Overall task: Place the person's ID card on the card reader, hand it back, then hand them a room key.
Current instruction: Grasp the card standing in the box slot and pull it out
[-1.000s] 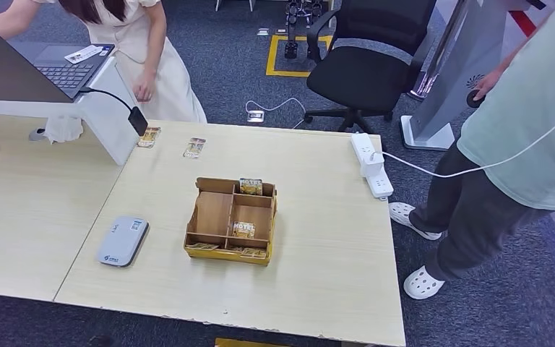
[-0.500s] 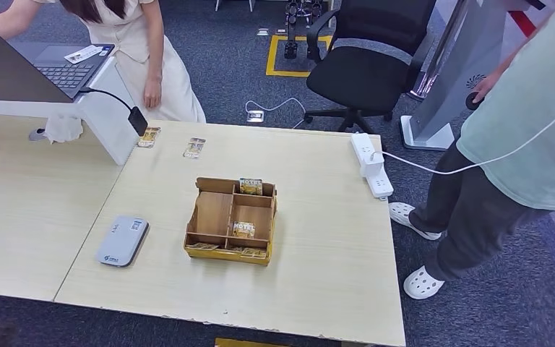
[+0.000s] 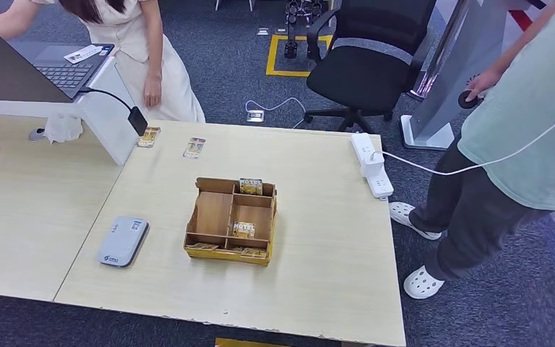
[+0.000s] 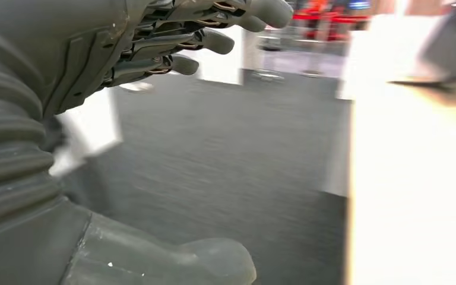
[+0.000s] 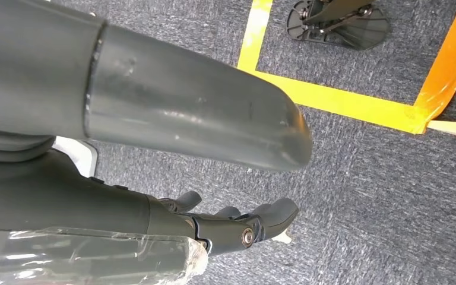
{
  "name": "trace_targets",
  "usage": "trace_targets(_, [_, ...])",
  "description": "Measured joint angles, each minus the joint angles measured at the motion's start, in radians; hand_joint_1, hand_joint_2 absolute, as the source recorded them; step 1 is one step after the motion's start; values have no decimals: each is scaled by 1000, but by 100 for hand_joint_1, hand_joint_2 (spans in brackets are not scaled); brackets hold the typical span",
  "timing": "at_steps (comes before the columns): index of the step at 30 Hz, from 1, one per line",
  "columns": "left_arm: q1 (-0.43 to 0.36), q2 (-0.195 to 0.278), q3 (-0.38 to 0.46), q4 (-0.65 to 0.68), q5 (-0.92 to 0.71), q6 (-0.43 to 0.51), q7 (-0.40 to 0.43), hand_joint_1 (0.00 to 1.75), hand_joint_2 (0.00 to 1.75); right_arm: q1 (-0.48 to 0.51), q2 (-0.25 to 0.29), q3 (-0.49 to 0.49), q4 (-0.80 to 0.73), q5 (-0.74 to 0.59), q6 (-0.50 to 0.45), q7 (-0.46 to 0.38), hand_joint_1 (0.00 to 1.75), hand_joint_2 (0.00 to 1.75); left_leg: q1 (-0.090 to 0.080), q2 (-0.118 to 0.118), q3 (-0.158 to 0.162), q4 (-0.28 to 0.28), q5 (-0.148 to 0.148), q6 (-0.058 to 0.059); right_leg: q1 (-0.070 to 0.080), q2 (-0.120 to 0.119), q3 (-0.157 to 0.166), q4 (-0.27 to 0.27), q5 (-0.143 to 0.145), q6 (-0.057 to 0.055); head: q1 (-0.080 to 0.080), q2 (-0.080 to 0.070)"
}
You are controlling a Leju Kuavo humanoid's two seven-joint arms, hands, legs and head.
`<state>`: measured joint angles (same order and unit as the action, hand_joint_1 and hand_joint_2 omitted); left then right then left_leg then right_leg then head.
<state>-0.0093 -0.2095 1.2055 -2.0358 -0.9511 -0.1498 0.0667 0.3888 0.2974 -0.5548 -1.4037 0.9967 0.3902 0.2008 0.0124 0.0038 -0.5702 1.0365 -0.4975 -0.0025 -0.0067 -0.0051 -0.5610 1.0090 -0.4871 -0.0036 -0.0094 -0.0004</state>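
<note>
Table: the big pale wooden table (image 3: pixel 318 238) was my landmark for everything here.
People: one person in a cream dress (image 3: pixel 144 65) stood at its far edge, another in a mint shirt (image 3: pixel 527 130) off its right side.
What changed: honestly not much. The cream-dress person's hand (image 3: pixel 152 92) had dropped a bit lower along the dress than a second ago, and nothing on the table had shifted. My read is the task hadn't started yet, no ID card offered.
Card box: the yellow cardboard divider box (image 3: pixel 213 211) sat mid-table, with printed hotel room key cards (image 3: pixel 243 229) standing in its compartments.
Card reader: the flat grey rounded card reader (image 3: pixel 122 241) lay on the table left of the box, well apart from it, nothing on top.
Loose cards: two small printed cards (image 3: pixel 194 147) lay near the table's far edge. Can't tell if either is the ID.
Left hand: the robot's left hand (image 4: pixel 172 41) hung off the table's near-left edge, fingers spread, holding nothing.
Right hand: the right hand (image 5: pixel 237 225) dangled over grey carpet, fingers loosely curled, nothing in it.
Room: plenty of bare tabletop around the reader; the white power strip (image 3: pixel 371 163) hugged the right edge.
</note>
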Motion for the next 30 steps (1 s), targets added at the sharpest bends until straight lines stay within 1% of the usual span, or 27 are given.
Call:
trace_targets(5, [8, 45, -87, -24, 123, -49, -54, 0, 175, -2, 0, -4, 0, 16, 0, -17, 0, 0, 0, 0, 0, 0, 0, 0, 0, 0, 0, 0, 0, 0, 0, 0])
trace_targets(11, [31, 126, -243, -43, 226, -96, -102, 0, 175, -20, 0, -32, 9, 61, 0, -59, 0, 0, 0, 0, 0, 0, 0, 0, 0, 0, 0, 0, 0, 0, 0, 0])
trace_targets(20, [63, 279, -493, -52, 294, -136, -179, 0, 175, -64, 0, -97, 48, 151, -4, -137, 0, 0, 0, 0, 0, 0, 0, 0, 0, 1, 0, 0, 0, 0, 0, 0])
trace_targets(30, [64, 471, -805, -52, 288, -153, -231, 0, 175, -105, 0, -162, 98, 228, -12, -191, 0, 0, 0, 1, 0, 0, 0, 0, 0, 2, 0, 0, 0, 0, 0, 0])
